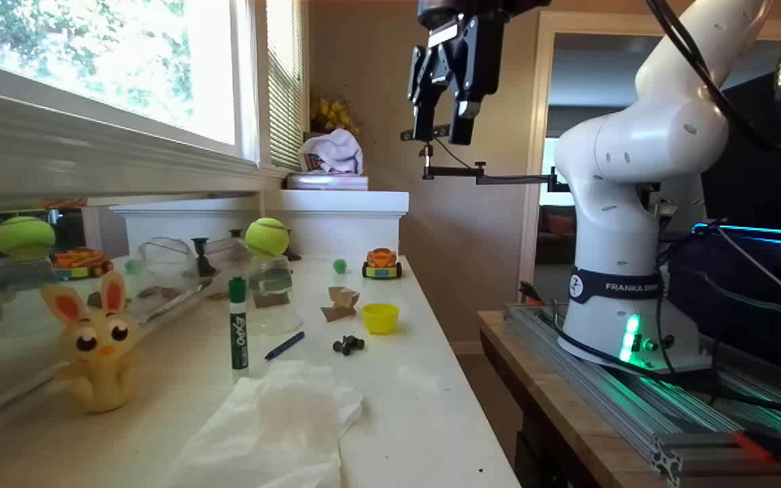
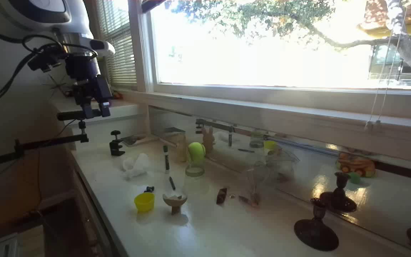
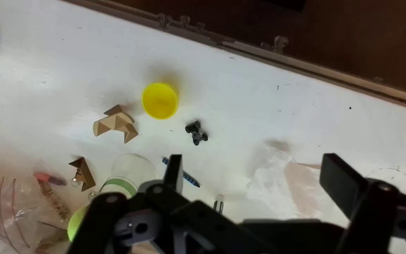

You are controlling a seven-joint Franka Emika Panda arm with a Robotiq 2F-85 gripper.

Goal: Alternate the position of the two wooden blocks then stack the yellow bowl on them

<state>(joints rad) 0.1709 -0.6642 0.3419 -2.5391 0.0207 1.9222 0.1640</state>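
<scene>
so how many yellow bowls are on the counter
1: the yellow bowl, upright on the white counter near the small black item. An exterior view also shows its reflection. None seems hidden.

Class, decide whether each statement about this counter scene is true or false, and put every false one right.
1. The yellow bowl stands upright on the white counter, apart from the wooden blocks. True.
2. The gripper is closed on the yellow bowl. False: it is open, holds nothing and hangs above the white counter.
3. The tennis ball lies directly on the white counter. False: it sits on top of a clear container.
4. The green-capped marker stands upright. True.
5. The blue crayon lies on its side. True.
6. The small black wheeled item is inside the yellow bowl. False: it is on the white counter, near the yellow bowl.
</scene>
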